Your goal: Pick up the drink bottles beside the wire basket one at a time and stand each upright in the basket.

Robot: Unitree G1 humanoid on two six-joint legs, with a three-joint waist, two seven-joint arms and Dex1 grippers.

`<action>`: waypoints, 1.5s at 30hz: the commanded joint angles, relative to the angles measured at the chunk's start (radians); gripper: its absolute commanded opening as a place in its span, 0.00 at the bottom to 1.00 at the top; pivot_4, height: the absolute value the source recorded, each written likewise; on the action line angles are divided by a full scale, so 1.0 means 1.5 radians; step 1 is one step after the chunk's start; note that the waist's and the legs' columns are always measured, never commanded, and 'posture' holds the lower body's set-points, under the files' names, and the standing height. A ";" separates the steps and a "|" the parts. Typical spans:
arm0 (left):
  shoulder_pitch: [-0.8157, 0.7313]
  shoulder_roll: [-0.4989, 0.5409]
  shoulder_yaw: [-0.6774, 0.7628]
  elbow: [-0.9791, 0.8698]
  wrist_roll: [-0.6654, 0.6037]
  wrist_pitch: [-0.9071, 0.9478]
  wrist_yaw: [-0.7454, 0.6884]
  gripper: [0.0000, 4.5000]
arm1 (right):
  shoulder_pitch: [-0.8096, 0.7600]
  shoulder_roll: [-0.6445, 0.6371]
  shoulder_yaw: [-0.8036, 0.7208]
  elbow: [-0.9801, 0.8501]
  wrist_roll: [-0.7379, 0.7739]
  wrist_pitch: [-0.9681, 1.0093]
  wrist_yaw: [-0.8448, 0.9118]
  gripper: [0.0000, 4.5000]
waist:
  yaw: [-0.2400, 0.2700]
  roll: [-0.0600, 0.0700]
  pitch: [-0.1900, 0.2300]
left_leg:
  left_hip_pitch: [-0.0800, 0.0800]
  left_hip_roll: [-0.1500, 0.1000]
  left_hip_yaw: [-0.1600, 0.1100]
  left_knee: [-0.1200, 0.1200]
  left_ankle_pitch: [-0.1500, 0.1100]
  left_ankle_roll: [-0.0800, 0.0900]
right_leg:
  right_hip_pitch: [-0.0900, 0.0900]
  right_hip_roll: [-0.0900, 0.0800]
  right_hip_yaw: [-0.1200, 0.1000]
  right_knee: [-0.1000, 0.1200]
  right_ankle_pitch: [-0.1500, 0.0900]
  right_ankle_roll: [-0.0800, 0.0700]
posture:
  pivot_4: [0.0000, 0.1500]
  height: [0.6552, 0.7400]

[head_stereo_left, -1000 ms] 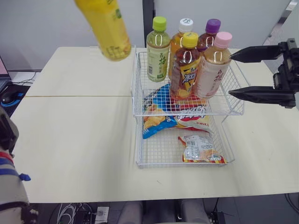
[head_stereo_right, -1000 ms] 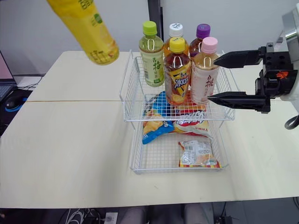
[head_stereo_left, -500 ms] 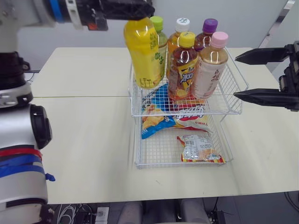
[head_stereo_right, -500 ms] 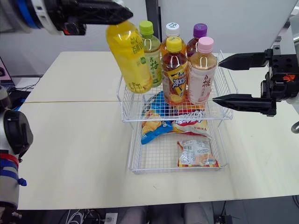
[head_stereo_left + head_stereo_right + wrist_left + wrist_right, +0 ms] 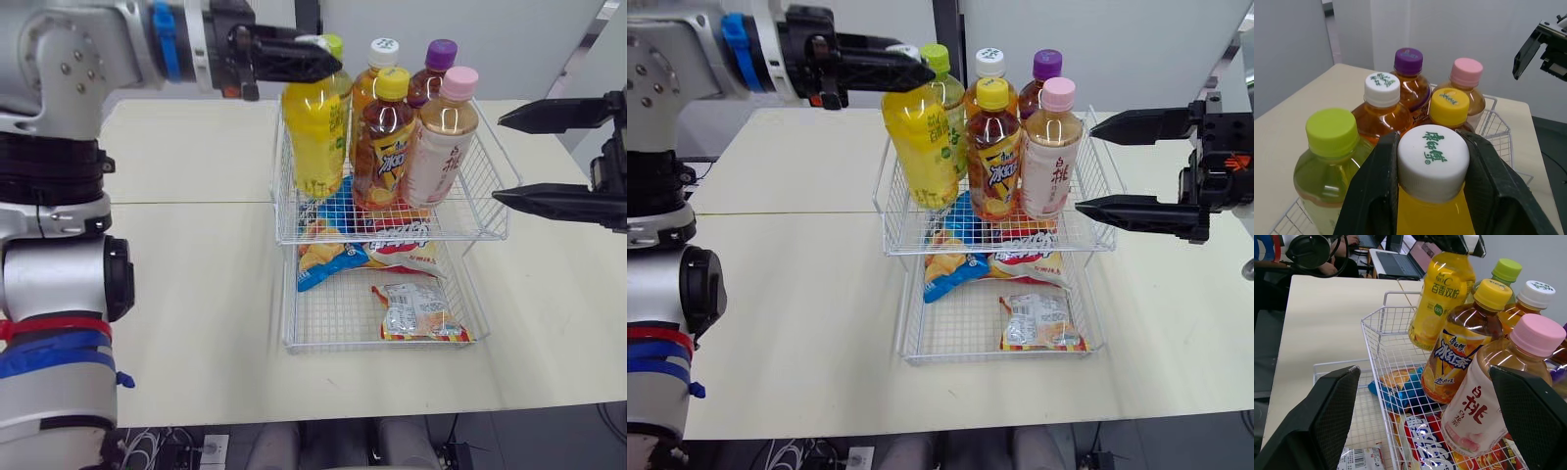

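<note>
Left jaws clamped on yellow bottle (image 5: pixel 313 137)

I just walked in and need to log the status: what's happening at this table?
The robot's left gripper is shut on the white cap of a yellow drink bottle, holding it slightly tilted at the front left corner of the upper wire basket. I can't tell whether its base rests on the mesh yet. Five other bottles stand upright in that basket. The right gripper hangs open beside the basket's right side, holding nothing. Snack bags lie in the lower basket.
</note>
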 commanded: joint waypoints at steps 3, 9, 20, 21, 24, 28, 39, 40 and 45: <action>-0.005 -0.003 0.020 -0.020 0.001 -0.022 -0.014 0.30 | 0.001 -0.012 -0.029 -0.012 0.011 -0.002 -0.012 1.00 | 0.000 0.000 0.000 | 0.000 0.000 0.000 0.000 0.000 0.000 | 0.000 0.000 0.000 0.000 0.000 0.000 | 1.00 1.00; 0.005 0.003 0.018 -0.020 -0.005 -0.032 -0.057 0.51 | 0.002 -0.014 -0.030 -0.016 0.016 0.003 -0.019 1.00 | 0.000 0.000 0.000 | 0.000 0.000 0.000 0.000 0.000 0.000 | 0.000 0.000 0.000 0.000 0.000 0.000 | 1.00 1.00; -0.007 0.006 0.037 -0.004 -0.004 -0.034 -0.066 1.00 | 0.001 -0.024 -0.035 -0.010 0.021 0.001 -0.020 1.00 | 0.000 0.000 0.000 | 0.000 0.000 0.000 0.000 0.000 0.000 | 0.000 0.000 0.000 0.000 0.000 0.000 | 1.00 1.00; -0.007 0.008 0.039 -0.005 -0.005 -0.034 -0.067 1.00 | 0.001 -0.025 -0.036 -0.009 0.021 0.000 -0.020 1.00 | 0.000 0.000 0.000 | 0.000 0.000 0.000 0.000 0.000 0.000 | 0.000 0.000 0.000 0.000 0.000 0.000 | 1.00 1.00; -0.011 0.018 0.046 -0.009 -0.013 -0.026 -0.075 1.00 | 0.005 -0.028 -0.040 -0.008 0.020 -0.001 -0.021 1.00 | 0.000 0.000 0.000 | 0.000 0.000 0.000 0.000 0.000 0.000 | 0.000 0.000 0.000 0.000 0.000 0.000 | 1.00 1.00; -0.018 0.036 0.051 -0.019 -0.019 -0.022 -0.092 1.00 | 0.010 -0.033 -0.046 -0.008 0.020 -0.003 -0.021 1.00 | 0.000 0.000 0.000 | 0.000 0.000 0.000 0.000 0.000 0.000 | 0.000 0.000 0.000 0.000 0.000 0.000 | 1.00 1.00; -0.022 0.108 0.065 -0.041 -0.021 -0.015 -0.110 1.00 | -0.004 -0.041 -0.039 0.002 0.010 -0.012 -0.029 1.00 | 0.000 0.000 0.000 | 0.000 0.000 0.000 0.000 0.000 0.000 | 0.000 0.000 0.000 0.000 0.000 0.000 | 1.00 1.00; -0.018 0.117 0.068 -0.047 -0.019 -0.015 -0.106 1.00 | -0.004 -0.043 -0.039 0.006 0.007 -0.014 -0.027 1.00 | 0.000 0.000 0.000 | 0.000 0.000 0.000 0.000 0.000 0.000 | 0.000 0.000 0.000 0.000 0.000 0.000 | 1.00 1.00; 0.026 0.166 0.093 -0.072 -0.008 -0.018 -0.084 1.00 | 0.003 -0.051 -0.040 0.021 -0.012 -0.030 -0.013 1.00 | -0.001 0.000 0.000 | 0.000 0.000 0.000 0.000 0.000 0.000 | 0.000 0.000 0.000 0.000 0.000 0.000 | 1.00 1.00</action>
